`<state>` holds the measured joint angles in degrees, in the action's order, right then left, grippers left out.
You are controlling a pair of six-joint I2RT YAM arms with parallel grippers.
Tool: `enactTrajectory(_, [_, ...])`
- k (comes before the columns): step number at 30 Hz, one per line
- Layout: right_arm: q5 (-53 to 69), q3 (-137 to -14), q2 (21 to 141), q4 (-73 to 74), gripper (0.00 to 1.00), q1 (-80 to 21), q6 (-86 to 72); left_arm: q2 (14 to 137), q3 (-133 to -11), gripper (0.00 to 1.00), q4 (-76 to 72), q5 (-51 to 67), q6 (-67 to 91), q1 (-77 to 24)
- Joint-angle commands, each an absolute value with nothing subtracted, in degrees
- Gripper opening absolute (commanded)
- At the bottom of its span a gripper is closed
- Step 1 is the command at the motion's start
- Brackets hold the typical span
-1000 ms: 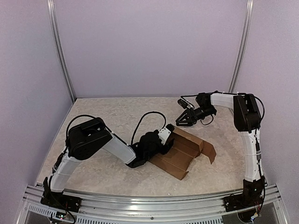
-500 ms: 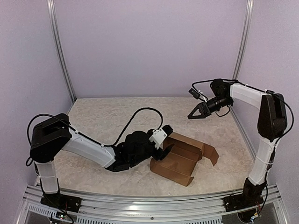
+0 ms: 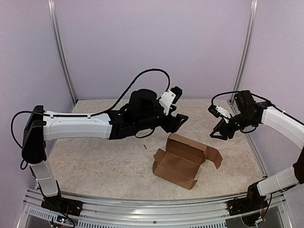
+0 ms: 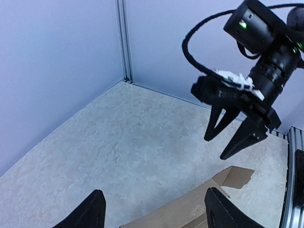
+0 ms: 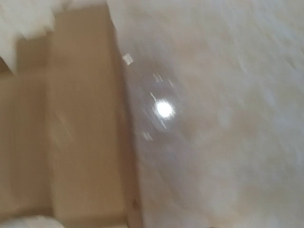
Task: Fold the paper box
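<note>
Plain brown cardboard paper box [image 3: 183,159], partly folded, lies on the pale mottled surface [image 3: 95,161] toward its near edge, right of centre. The left arm's fingers [image 4: 92,211] and right arm's fingers [image 4: 214,121] hover above it, spread and empty. Advisable: press one flap along its crease while the other arm braces the base.

Left arm [image 3: 76,126] and right arm [image 3: 285,122]: white tubular links between bulky black joint housings, a loose black cable [image 3: 137,77] arching over each, a white bracket [image 3: 167,99] at the wrist, a green indicator light [image 4: 243,23] on the right wrist, and slim black tapered fingers [image 4: 243,141] on the right gripper [image 4: 215,148].
</note>
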<state>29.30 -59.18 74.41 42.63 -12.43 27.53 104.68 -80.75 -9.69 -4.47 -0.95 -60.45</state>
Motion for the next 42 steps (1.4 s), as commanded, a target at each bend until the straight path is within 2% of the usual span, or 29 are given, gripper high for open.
enactTrajectory(1, [19.6, -53.9, 70.9, 43.2, 0.44, -9.8, 32.9, 113.0, -90.9, 0.7, 2.7, 3.1, -2.1, -56.5])
enactTrajectory(6, [19.3, -50.8, 68.6, 45.4, 0.43, -3.1, 36.7, 122.3, -101.1, 0.68, 6.5, 12.9, -4.7, -53.7])
enactTrajectory(10, [17.4, -49.6, 66.0, 46.8, 0.44, 1.5, 39.4, 126.1, -103.5, 0.68, 6.4, 18.1, -5.1, -53.8])
enactTrajectory(18, [17.7, -40.0, 64.5, 49.5, 0.56, 0.4, 53.9, 130.3, -105.2, 0.68, 9.7, 18.2, -7.4, -54.3])
enactTrajectory(22, [18.3, -38.0, 66.6, 45.5, 0.58, -5.8, 52.9, 130.2, -102.5, 0.67, 9.7, 14.9, -7.1, -54.1])
enactTrajectory(28, [19.5, -43.0, 74.4, 39.4, 0.58, -15.6, 46.5, 125.5, -92.9, 0.66, 5.7, 12.4, -2.7, -53.4])
enactTrajectory(36, [21.9, -50.1, 84.5, 34.0, 0.58, -23.8, 42.9, 118.4, -80.6, 0.65, 1.9, 7.3, 3.0, -53.2])
enactTrajectory(42, [26.4, -59.3, 89.5, 40.1, 0.58, -25.3, 42.7, 113.9, -75.1, 0.64, 1.9, 2.4, 5.7, -52.3])
